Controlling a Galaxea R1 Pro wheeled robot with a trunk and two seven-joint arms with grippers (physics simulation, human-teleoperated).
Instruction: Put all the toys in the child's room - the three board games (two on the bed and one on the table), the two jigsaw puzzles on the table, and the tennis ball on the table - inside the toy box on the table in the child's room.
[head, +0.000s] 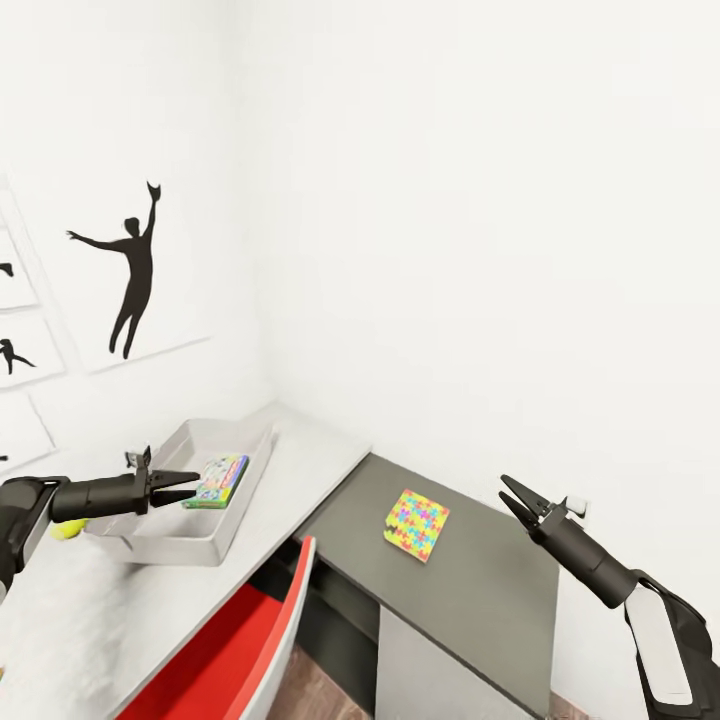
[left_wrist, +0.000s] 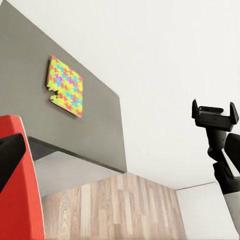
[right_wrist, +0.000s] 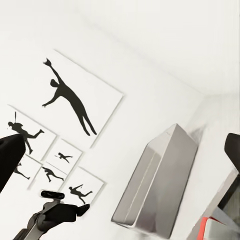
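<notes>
Jigsaw puzzle (head: 416, 524) lies (untouched) between left pincer (head: 186, 486) and right pincer (head: 512, 498).

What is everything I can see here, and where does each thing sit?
Shallow pale grey toy box: one, on the pale grey desk top.
Flat printed board game box: one, green-edged, inside the toy box.
Multicoloured jigsaw puzzle sheet: one, on the lower dark grey cabinet top.
Yellow-green tennis ball: one, beside the toy box, partly hidden.
Red and white chair: one, at the desk.
Black silhouette wall pictures: several, left wall.
Left gripper: black, over the toy box.
Right gripper: black, open, above the cabinet.
</notes>
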